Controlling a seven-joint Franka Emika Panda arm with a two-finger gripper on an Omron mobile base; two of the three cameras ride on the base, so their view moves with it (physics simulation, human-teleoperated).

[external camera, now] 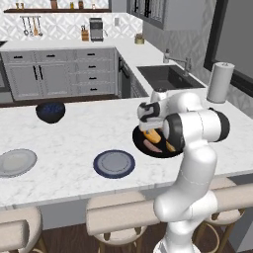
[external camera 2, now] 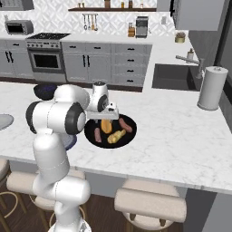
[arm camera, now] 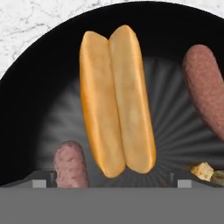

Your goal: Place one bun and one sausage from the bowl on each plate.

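1. Arm folded forward over the white marble worktop [external camera: 69,168], wrist turned down, hand [external camera 2: 105,118] hanging low above the black bowl [external camera 2: 129,136] with its fingers spread wide and nothing between them.
2. Directly beneath the hand in the hand view, a split golden bun [arm camera: 116,100] lying lengthwise in the bowl's ribbed middle, between the two dark fingertips.
3. In the same bowl: one reddish-brown sausage [arm camera: 70,164] beside the bun's near end, a second sausage [arm camera: 205,89] on the other side, a second bun [external camera 2: 116,136] near the front rim in the right base view.
4. Left of the bowl on the worktop, near its front edge, a dark blue plate [external camera: 114,163]; further left, a light grey plate [external camera: 16,162]; both bare.
5. Further back on the worktop, a small deep dark blue bowl [external camera: 50,111].
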